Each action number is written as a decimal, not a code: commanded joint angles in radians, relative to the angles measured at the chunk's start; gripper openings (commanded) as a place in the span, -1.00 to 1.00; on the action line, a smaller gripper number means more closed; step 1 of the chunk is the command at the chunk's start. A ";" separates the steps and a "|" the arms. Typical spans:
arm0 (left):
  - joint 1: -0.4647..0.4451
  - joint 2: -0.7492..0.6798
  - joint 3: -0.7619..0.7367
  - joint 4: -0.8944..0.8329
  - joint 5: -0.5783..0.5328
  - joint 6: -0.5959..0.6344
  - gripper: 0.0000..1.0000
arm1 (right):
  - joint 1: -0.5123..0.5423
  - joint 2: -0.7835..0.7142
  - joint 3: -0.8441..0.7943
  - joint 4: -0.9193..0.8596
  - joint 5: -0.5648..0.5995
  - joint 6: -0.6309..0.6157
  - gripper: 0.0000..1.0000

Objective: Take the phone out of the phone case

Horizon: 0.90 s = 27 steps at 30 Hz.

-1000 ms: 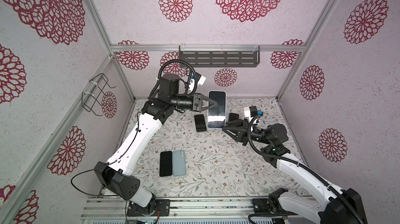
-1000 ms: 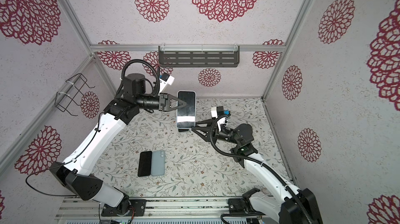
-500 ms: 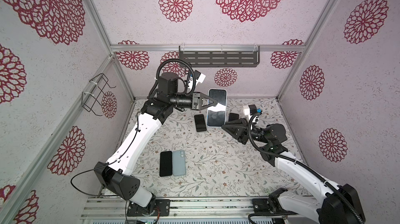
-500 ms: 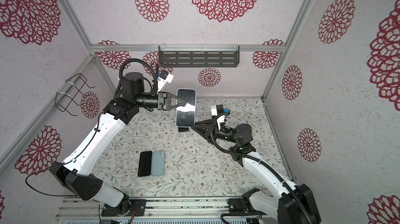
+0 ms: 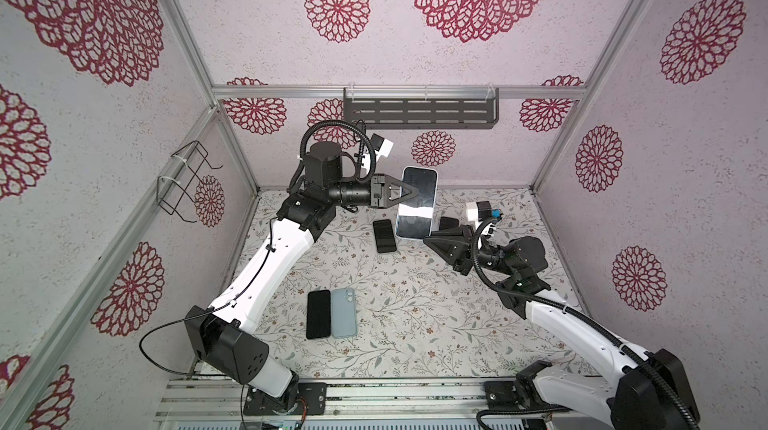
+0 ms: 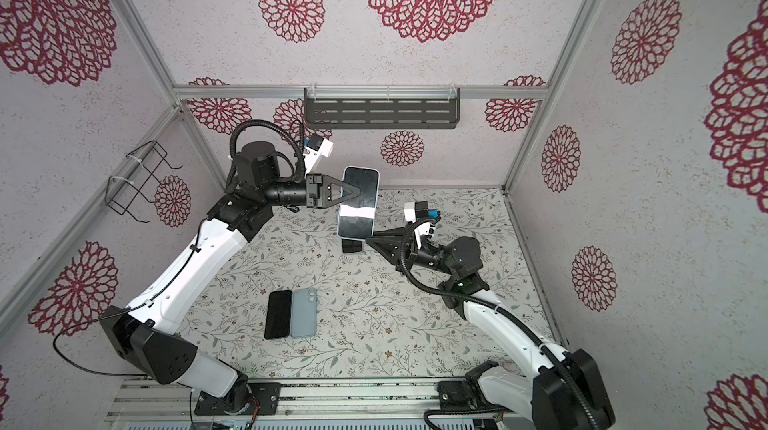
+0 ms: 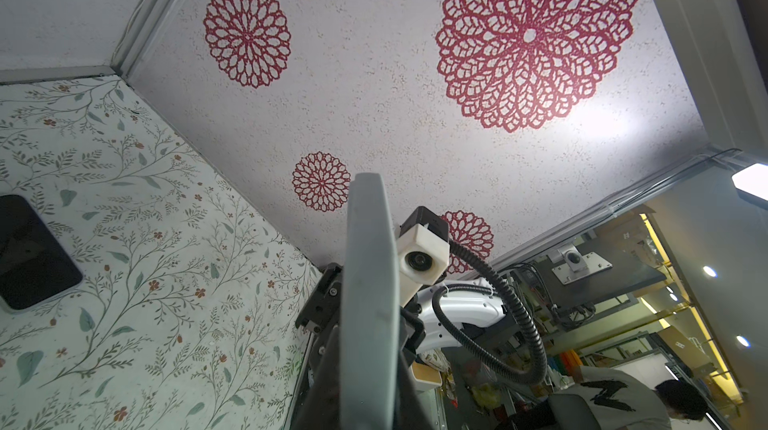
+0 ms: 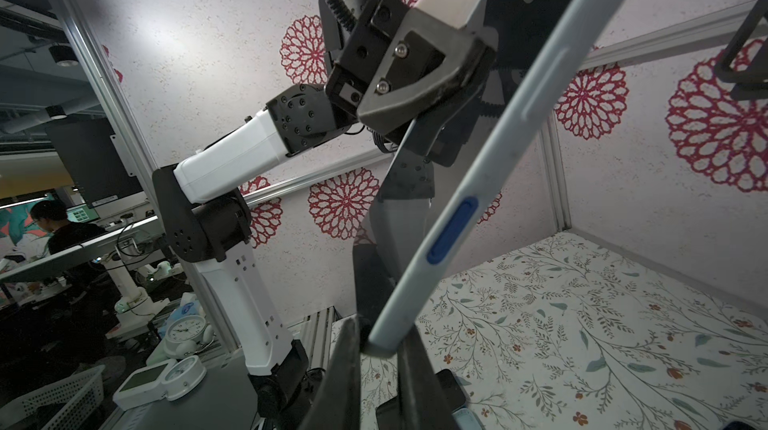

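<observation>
On your floral table cover (image 5: 415, 324) a black phone (image 5: 318, 314) lies touching a grey-blue one (image 5: 344, 312), camera side up; a smaller black phone (image 5: 384, 236) lies farther back. A slotted shelf (image 5: 419, 112) hangs on the back wall, a wire rack (image 5: 187, 183) on the left.

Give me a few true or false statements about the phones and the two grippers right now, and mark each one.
The left gripper holds the cased phone raised above the table. True.
The right gripper rests on the table, clear of that phone. False: its jaws pinch the phone's lower end.
A black phone and a blue-grey phone lie side by side on the table. True.
The held phone's screen faces the table. False: it faces up toward the top cameras.
</observation>
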 commanded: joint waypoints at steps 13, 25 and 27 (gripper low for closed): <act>-0.058 0.037 -0.035 0.173 -0.122 -0.326 -1.00 | 0.040 -0.058 -0.051 -0.109 0.648 -0.606 -1.00; 0.003 -0.039 -0.206 0.586 -0.204 -0.467 -1.00 | 0.030 -0.232 -0.205 0.057 0.454 -0.103 0.28; 0.004 -0.040 -0.228 0.655 -0.218 -0.486 -1.00 | 0.035 -0.164 -0.169 0.157 0.399 0.043 0.43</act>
